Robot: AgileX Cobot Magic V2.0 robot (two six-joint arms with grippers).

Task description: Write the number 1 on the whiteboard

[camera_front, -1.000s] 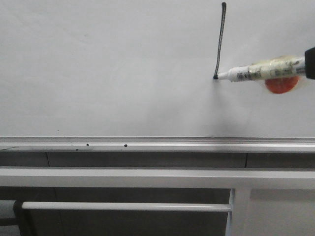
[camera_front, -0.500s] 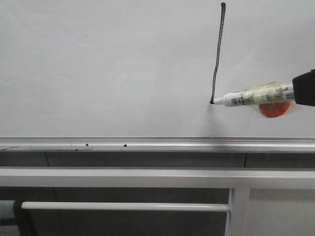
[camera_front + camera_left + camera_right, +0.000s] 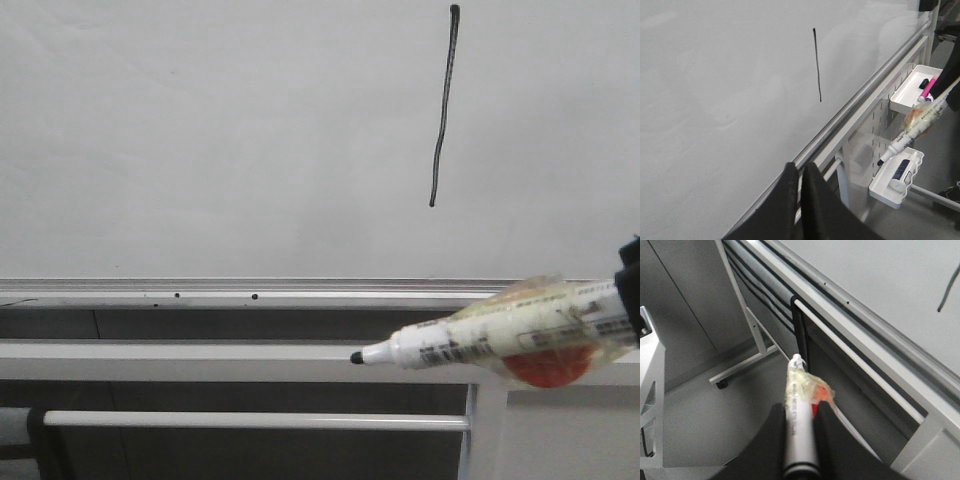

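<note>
Black wavy number 1 on glossy whiteboard.

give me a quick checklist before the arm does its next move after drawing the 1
1. number 1 drawn as one unbroken stroke on the whiteboard: ok.
2. marker tip off the board, in front of the lower rails: ok.
3. right gripper shut on the marker barrel: ok.
4. marker cap off, tip exposed: ok for writing, not ok for stowing.
5. left gripper shut, holding nothing, off the board: ok.
6. free room in the white trays for the marker: cannot tell.
</note>
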